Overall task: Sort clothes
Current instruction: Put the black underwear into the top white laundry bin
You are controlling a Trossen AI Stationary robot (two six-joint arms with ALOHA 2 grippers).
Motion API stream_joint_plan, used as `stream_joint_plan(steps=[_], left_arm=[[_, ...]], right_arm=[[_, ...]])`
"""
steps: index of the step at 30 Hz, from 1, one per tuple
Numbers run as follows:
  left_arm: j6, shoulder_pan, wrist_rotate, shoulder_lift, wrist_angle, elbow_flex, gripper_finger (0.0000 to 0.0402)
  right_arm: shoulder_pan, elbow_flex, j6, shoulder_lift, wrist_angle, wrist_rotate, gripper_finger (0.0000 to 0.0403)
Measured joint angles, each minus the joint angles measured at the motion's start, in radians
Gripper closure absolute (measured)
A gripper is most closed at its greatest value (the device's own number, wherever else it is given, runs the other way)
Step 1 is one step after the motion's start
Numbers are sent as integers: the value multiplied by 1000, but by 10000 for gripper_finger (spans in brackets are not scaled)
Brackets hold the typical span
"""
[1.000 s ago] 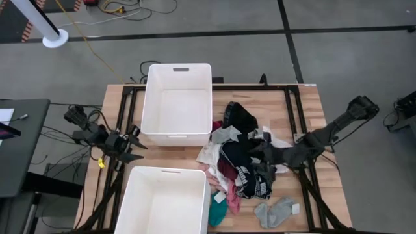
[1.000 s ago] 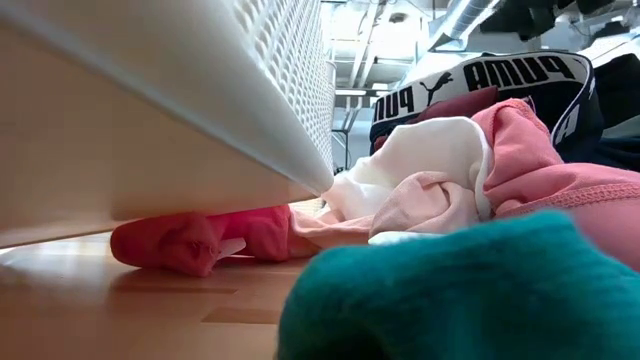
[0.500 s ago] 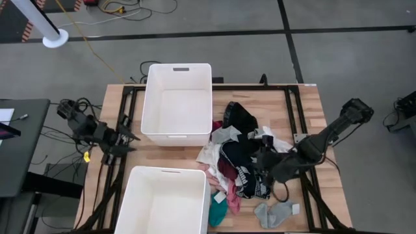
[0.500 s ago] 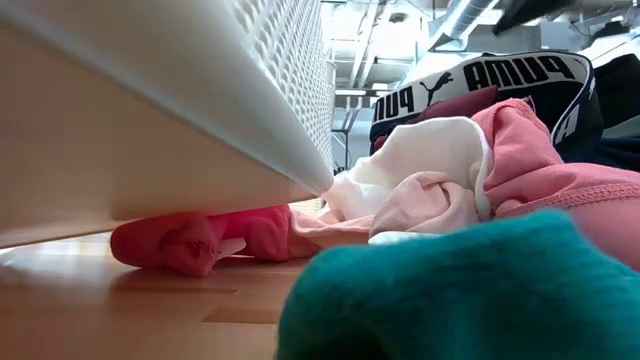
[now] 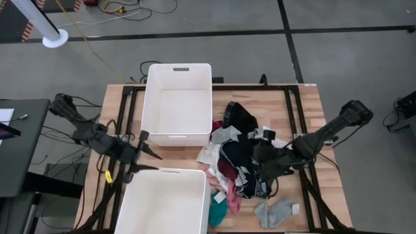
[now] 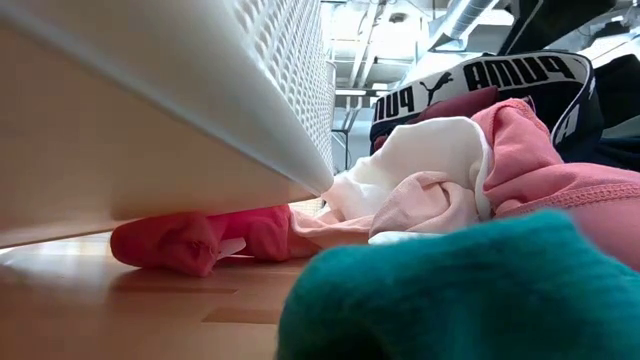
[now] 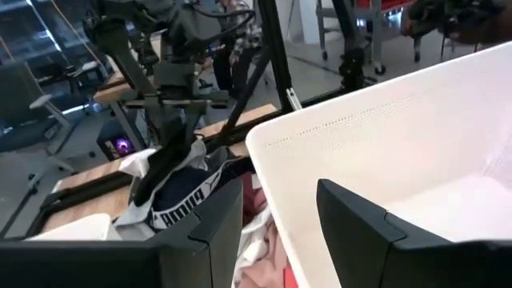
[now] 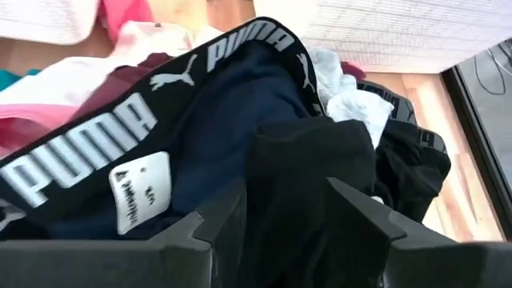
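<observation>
Clothes lie heaped on the right half of the wooden tabletop, just right of the two white bins and touching the near bin's corner.

Going left to right in the high view: the left arm reaches in from the tabletop's left edge, and the left claw hangs in the gap between the far bin and the near bin, close above the near bin's back rim. Its fingers stand apart with nothing between them; in the left wrist view they frame the near bin's rim.

Right of the bins the heap begins with a white piece, then pink garments and a teal one at the near bin's corner. A maroon piece sits beside dark navy underwear with a white lettered waistband. Black fabric lies at the far side of the heap. A grey sock lies apart from the heap at the near edge.

The right claw is above the heap's right part, over the dark garments. The right wrist view shows its fingers parted, with a fold of black cloth rising between them; I cannot tell whether they grip it.

The low view shows a bin wall, pink and white cloth, and teal fabric up close.
</observation>
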Motion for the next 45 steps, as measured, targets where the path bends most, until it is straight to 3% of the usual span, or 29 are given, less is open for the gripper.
stream_joint_plan(steps=[10, 20, 23, 28, 37, 45], left_arm=[[7, 0, 0, 114, 12, 78, 244], [166, 30, -22, 194, 141, 144, 244], [191, 77, -24, 244, 147, 161, 244], [251, 176, 3, 370, 187, 198, 235], [235, 330, 90, 624, 191, 402, 165], [146, 401, 319, 788, 230, 597, 107]], right_arm=[[-48, 0, -4, 65, -1, -14, 247], [-117, 5, -60, 102, -10, -23, 392], [-106, 40, -83, 77, 6, 0, 392], [-62, 129, -255, 27, 135, 26, 400], [19, 290, -621, -17, 381, 32, 402], [19, 323, -752, -14, 432, 31, 402]])
